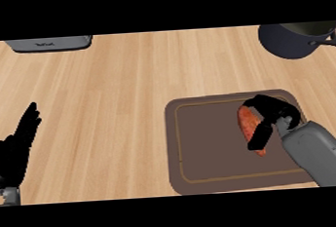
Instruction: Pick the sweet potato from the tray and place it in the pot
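**Right hand closed on sweet potato, on the tray**

Head view, steeply down on a pale wooden tabletop (126, 88).

Brown tray (209, 152) with rounded corners at lower right, thin lighter line running inside its rim. Sweet potato (249, 125) on the tray's right half, orange-red, long, lying roughly top to bottom. Right hand (272, 116) right on top of it, coming in from the lower right on a grey forearm (321, 157); fingers curled over the upper end, thumb down along its right side. Much of the vegetable hidden under the hand; only the left flank and the lower tip showing. Lifted or touching the tray: cannot tell.

Dark pot (296, 39) at upper right, open mouth up, handle pointing right, well apart from the tray.

Left hand (11, 154) at the left edge, fingers straight and pointing up, holding nothing.

Grey object (49, 43) at the top left edge, partly cut off.
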You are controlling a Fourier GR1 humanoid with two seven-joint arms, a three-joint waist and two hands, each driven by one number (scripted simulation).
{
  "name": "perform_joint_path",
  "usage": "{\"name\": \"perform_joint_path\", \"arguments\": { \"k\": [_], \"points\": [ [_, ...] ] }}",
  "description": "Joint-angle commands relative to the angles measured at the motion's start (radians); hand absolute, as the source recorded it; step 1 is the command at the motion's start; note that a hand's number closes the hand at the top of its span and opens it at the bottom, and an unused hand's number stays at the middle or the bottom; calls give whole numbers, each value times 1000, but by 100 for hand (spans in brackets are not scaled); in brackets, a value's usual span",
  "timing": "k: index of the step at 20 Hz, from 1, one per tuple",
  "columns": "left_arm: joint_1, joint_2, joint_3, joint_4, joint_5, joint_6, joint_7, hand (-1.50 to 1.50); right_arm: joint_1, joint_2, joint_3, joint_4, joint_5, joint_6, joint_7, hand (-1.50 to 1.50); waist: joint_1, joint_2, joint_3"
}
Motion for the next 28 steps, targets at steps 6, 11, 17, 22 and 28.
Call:
{"name": "perform_joint_path", "arguments": {
  "k": [6,11,17,22,28],
  "points": [
    [28,-17,45,28,-21,-50,-50,0,34,59,-51,-25,100,75,-33,150,1,4,6],
    [-30,-45,31,-58,-54,-20,83,0,4,85,-100,-17,119,126,-11,150,0,4,6],
    [-46,-40,19,22,-45,-53,-28,0,-332,180,-209,377,304,-249,-14,150,73,32,6],
    [-68,-53,8,23,-61,-42,4,0,-500,169,-176,577,451,-346,-18,150,55,24,6],
    [-41,-58,14,24,-52,-49,-6,0,-626,137,-94,603,670,-526,79,150,46,16,5]
  ]
}}
